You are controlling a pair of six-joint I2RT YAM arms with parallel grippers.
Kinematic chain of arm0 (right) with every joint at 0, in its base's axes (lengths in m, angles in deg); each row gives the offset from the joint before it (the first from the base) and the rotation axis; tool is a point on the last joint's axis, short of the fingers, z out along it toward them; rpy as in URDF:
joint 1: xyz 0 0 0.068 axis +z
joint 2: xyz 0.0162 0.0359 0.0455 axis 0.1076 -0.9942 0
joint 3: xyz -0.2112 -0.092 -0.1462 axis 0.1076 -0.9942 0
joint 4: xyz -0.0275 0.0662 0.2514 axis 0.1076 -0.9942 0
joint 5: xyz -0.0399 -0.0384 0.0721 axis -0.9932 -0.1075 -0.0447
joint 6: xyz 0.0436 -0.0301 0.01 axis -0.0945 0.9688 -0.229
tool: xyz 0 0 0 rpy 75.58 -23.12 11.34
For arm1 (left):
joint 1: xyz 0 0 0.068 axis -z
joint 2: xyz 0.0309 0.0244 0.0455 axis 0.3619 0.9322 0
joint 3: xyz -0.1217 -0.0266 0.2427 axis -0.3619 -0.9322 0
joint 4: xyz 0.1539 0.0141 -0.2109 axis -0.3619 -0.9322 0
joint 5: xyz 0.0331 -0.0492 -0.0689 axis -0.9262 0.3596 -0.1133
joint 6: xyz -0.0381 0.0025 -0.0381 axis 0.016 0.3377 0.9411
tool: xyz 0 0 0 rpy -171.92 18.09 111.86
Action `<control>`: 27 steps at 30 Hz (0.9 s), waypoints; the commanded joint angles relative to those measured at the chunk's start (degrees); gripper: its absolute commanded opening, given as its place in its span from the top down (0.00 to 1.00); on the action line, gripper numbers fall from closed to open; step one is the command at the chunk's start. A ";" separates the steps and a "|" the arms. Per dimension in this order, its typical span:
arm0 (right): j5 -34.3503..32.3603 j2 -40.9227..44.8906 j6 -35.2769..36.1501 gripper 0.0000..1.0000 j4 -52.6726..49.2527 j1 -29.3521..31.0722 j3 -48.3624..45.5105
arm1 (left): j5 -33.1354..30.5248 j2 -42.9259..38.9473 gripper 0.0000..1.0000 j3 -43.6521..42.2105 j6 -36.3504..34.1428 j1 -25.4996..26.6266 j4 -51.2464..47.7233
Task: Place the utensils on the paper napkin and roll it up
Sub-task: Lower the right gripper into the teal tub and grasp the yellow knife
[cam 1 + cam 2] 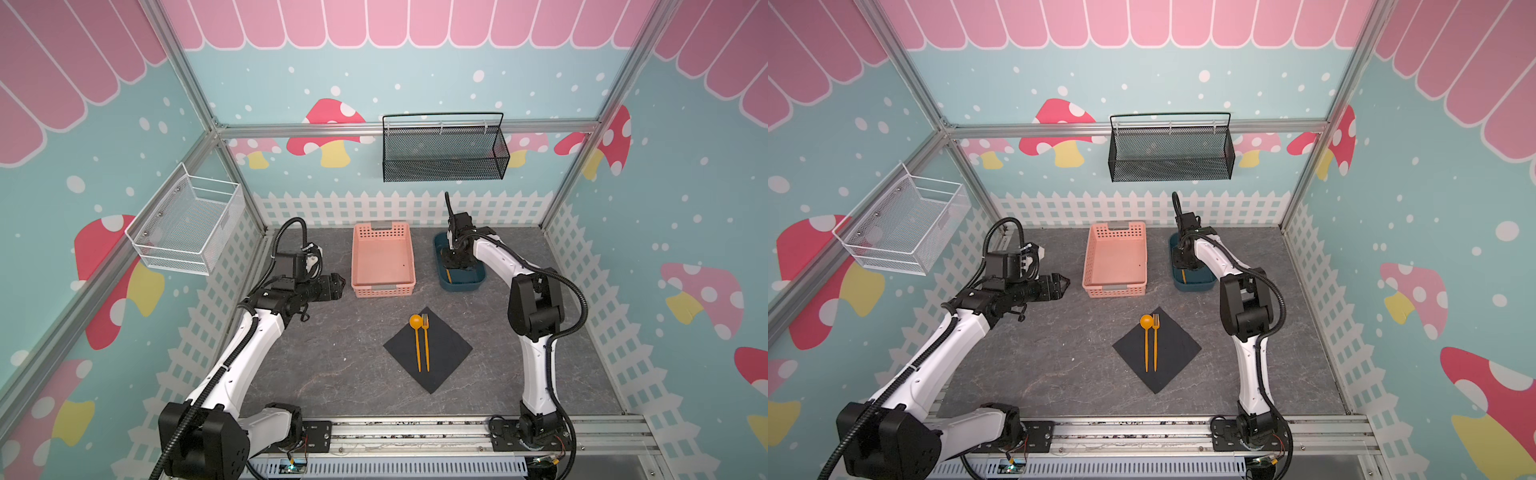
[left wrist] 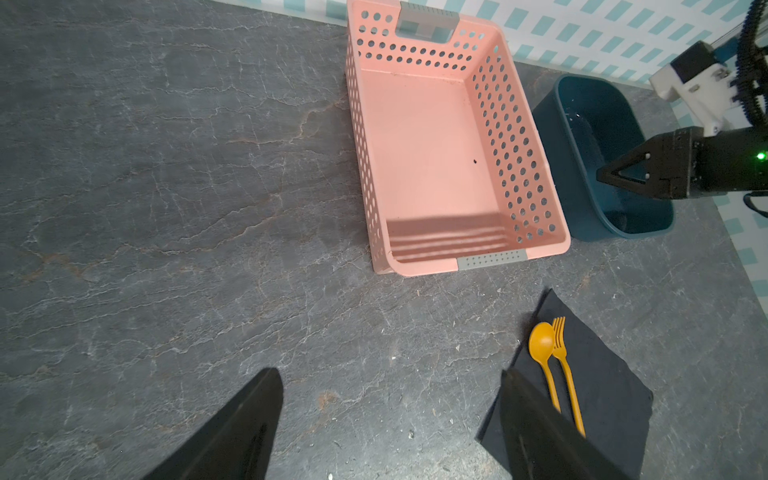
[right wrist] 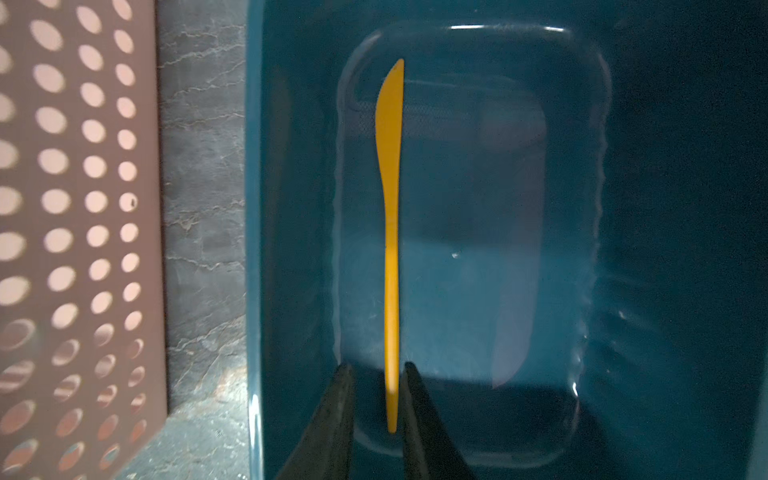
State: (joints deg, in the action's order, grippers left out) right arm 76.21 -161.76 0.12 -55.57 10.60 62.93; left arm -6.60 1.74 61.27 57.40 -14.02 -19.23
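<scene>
The knife (image 3: 390,249) was only clearly seen from the right wrist, straddled by the barely-parted right gripper (image 3: 377,365); left gripper (image 2: 388,374) was spotted spread wide, 9 o'clock of the basket (image 1: 382,266).

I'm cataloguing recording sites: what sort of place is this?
Probably a staged robot test cell: mushroom-print backdrop walls, an aluminium frame, a left arm and right arm on a base rail.
</scene>
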 commanded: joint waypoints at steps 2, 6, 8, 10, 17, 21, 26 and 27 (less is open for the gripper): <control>-0.08 -4.92 2.39 0.77 -3.91 -0.76 5.60 | -0.77 0.59 0.16 -0.50 -0.60 -0.26 0.65; -0.14 -9.39 2.49 0.77 -5.83 -0.95 10.89 | -0.67 0.94 0.16 -0.48 -0.59 -0.29 0.67; -0.58 -11.44 2.49 0.76 -6.73 -1.02 12.97 | -0.59 1.12 0.16 -0.52 -0.59 -0.27 0.61; -0.85 -13.09 2.49 0.76 -7.37 -1.08 14.54 | -0.58 1.21 0.16 -0.51 -0.59 -0.29 0.66; -0.21 -16.76 2.40 0.75 -8.48 -1.13 16.26 | -0.55 1.30 0.16 -0.51 -0.59 -0.31 0.54; -1.81 -18.63 1.97 0.75 -10.29 -1.13 16.26 | -0.67 1.30 0.16 -0.43 -0.59 -0.26 0.41; -2.28 -19.64 1.70 0.77 -12.08 -1.13 16.09 | -0.61 1.29 0.16 -0.40 -0.59 -0.27 0.41; -2.27 -19.56 1.70 0.78 -12.28 -1.13 16.06 | -0.55 1.24 0.16 -0.47 -0.59 -0.28 0.35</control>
State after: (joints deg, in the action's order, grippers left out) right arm 75.23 -177.02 1.41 -62.15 9.88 80.00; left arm -6.71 2.75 61.20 57.40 -14.02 -19.21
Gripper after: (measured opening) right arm 0.228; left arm 0.838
